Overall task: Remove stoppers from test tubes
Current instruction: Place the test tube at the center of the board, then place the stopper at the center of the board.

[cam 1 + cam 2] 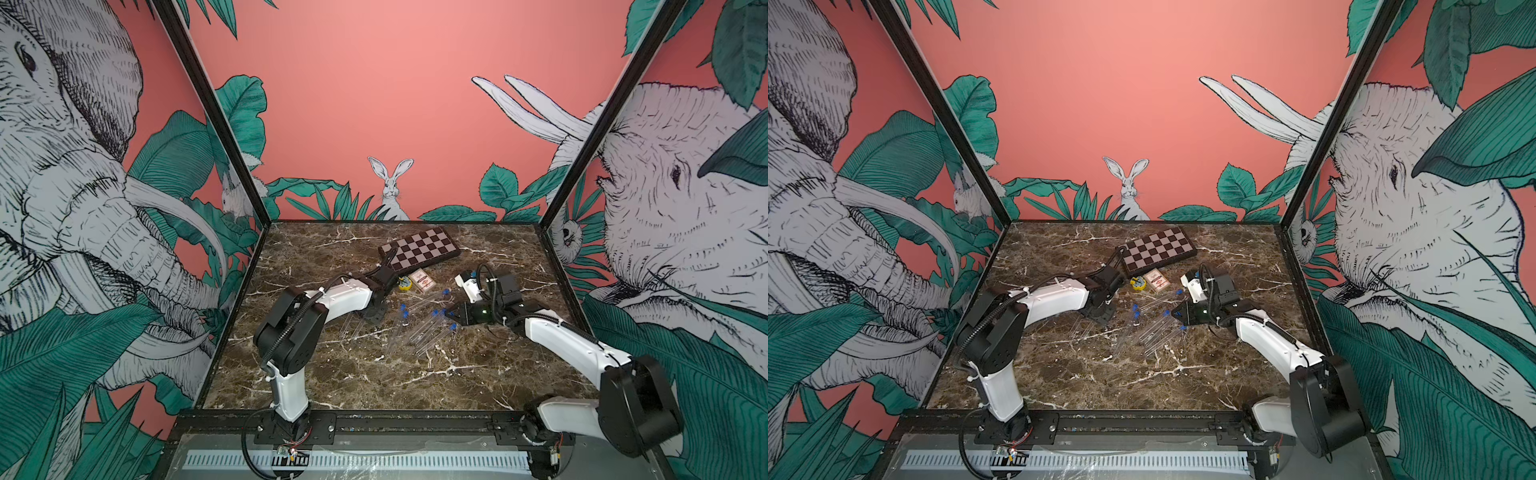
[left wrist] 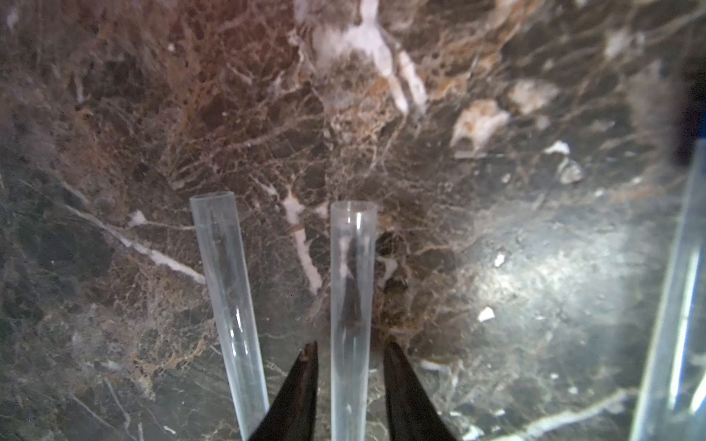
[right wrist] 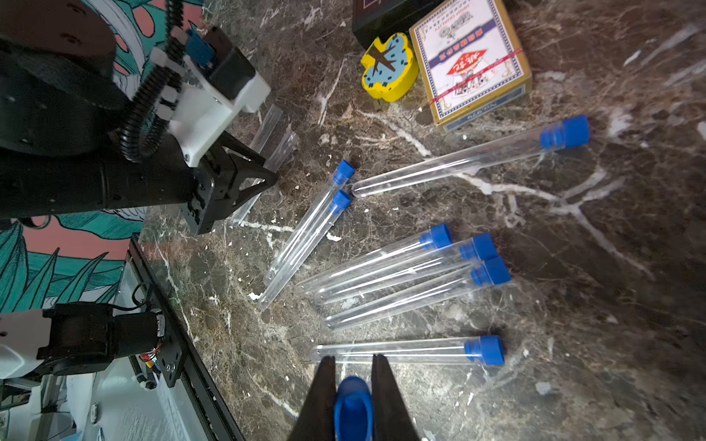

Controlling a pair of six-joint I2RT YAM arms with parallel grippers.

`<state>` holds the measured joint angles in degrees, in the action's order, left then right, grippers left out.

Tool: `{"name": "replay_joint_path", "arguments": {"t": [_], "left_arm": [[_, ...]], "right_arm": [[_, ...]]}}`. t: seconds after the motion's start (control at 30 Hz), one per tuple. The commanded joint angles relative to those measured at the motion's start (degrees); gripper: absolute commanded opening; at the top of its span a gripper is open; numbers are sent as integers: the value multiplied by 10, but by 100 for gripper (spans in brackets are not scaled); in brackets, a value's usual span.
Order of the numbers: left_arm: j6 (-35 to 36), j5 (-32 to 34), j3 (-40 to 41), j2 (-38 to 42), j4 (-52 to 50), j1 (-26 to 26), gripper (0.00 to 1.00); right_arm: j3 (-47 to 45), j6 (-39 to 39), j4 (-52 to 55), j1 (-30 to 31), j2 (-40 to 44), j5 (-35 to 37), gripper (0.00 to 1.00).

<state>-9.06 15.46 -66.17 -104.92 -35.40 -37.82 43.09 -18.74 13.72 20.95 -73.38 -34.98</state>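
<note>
Stopper [image 3: 353, 408], blue, is clamped in your right gripper [image 3: 353, 359] at the right wrist view's lower centre. Beyond it, mid-frame, seven capped test tubes [image 3: 397, 267] lie on the marble table [image 3: 611, 305]. Low in the left wrist view, your left gripper [image 2: 350, 345] straddles an uncapped tube [image 2: 351, 286], jaws apart.

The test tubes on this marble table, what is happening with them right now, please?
The right gripper is shut on one blue stopper that is out of its tube. The left gripper has its jaws open on either side of an unstoppered tube, which lies on the marble table beside a second open tube. Seven more tubes lie there with their stoppers in, so most of the job remains.
</note>
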Motion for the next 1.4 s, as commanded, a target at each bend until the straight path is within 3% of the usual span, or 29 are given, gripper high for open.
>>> {"name": "replay_joint_path", "arguments": {"t": [0.0,0.13,0.4,0.73,0.93,1.37], "left_arm": [[-11,2,10,24,-4,0,39],[-7,7,4,49,-17,0,40],[1,8,-14,112,-52,-1,56],[8,-22,-3,185,-60,-20,65],[35,-57,28,223,2,-92,69],[21,-57,51,226,-5,-98,69]], "right_arm": [[-1,10,20,-2,28,22,15],[7,28,59,-2,38,58,15],[18,34,119,-2,51,145,15],[68,91,166,-10,-46,258,15],[111,125,193,-17,-114,307,14],[137,158,178,-24,-215,297,15]]}}
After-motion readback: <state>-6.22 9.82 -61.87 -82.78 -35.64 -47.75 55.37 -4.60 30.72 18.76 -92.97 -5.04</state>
